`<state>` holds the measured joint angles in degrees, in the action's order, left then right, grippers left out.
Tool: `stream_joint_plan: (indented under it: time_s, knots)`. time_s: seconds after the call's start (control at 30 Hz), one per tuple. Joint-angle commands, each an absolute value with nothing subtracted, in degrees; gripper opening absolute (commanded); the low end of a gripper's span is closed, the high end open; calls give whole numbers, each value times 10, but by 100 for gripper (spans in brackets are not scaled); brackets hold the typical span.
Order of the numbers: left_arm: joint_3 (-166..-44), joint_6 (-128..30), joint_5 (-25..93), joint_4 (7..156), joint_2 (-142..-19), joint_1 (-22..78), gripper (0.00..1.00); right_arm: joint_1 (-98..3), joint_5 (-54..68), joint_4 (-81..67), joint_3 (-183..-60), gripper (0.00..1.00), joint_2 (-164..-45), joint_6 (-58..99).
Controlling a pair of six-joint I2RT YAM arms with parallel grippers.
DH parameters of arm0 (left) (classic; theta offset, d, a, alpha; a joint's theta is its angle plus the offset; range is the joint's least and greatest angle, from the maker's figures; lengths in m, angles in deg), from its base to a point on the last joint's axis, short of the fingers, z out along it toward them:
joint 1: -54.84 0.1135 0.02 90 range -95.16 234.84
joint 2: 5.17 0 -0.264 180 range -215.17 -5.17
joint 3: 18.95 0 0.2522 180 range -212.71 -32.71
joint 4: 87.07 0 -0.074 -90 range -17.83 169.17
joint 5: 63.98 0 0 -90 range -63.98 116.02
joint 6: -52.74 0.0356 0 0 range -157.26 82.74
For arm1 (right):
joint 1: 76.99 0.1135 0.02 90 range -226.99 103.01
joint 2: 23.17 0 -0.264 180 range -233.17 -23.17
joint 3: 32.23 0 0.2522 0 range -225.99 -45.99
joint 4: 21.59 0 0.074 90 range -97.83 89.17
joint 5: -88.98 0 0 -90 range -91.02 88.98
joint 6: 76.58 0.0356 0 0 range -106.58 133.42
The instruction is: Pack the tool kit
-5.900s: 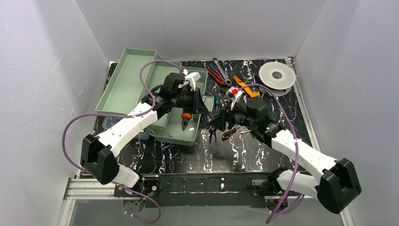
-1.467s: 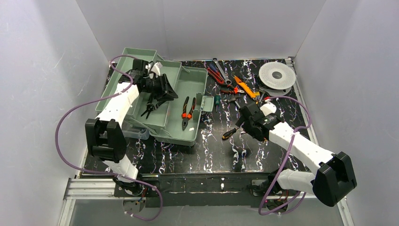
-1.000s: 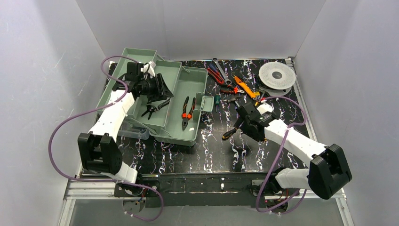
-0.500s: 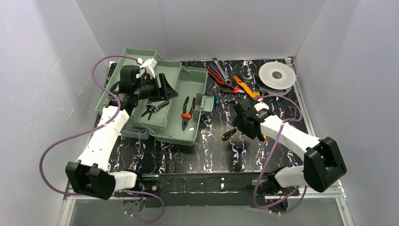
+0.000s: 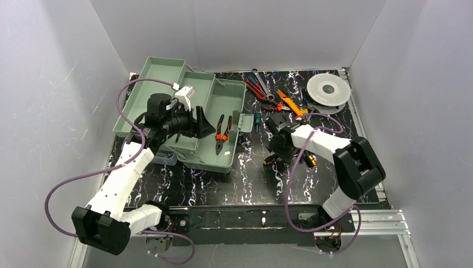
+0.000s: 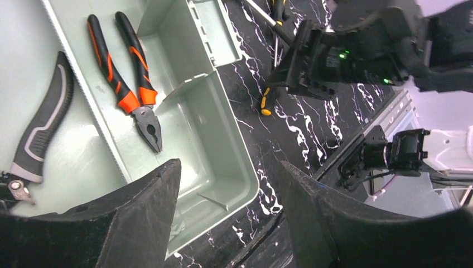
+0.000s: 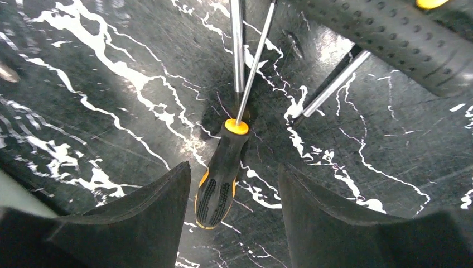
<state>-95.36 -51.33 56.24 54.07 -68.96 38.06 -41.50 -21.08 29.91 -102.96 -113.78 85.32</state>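
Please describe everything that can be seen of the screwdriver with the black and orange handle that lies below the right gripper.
The screwdriver with the black and orange handle lies flat on the black marble-patterned table. The handle looks like ribbed rubber, with an orange collar where a thin bare metal shaft begins. A second metal rod lies close beside that shaft. The right gripper hovers above, and its open fingers flank the handle without touching it.
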Motion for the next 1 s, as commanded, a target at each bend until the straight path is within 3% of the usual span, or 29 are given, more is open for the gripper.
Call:
stream_joint_plan:
  time_s: [0.0,0.13,0.2,0.27,0.3,0.37,0.57,0.63,0.8,0.97]
  knots:
    - [-941,-496,583,560,-661,375,64,-411,-185,328,-1062,66,-1182,878]
    - [-934,-494,578,560,-653,374,64,-410,-173,315,-1063,65,-1220,871]
    - [-932,-492,575,558,-650,374,65,-410,-168,319,-1069,59,-1234,863]
    - [-932,-490,574,556,-649,374,65,-410,-172,324,-1071,42,-1233,858]
    - [-932,-489,573,556,-649,374,65,-410,-176,321,-1068,27,-1222,855]
    - [-932,-489,573,556,-649,374,65,-410,-184,310,-1059,17,-1197,845]
    - [-935,-484,568,555,-651,374,65,-411,-200,246,-1031,14,-1082,752]
    - [-934,-481,559,555,-644,374,65,-410,-203,224,-1018,1,-1038,726]
    - [-927,-475,546,561,-637,374,65,-410,-226,208,-1011,1,-949,675]
    - [-927,-472,548,560,-634,374,66,-410,-120,63,-958,1,-861,529]
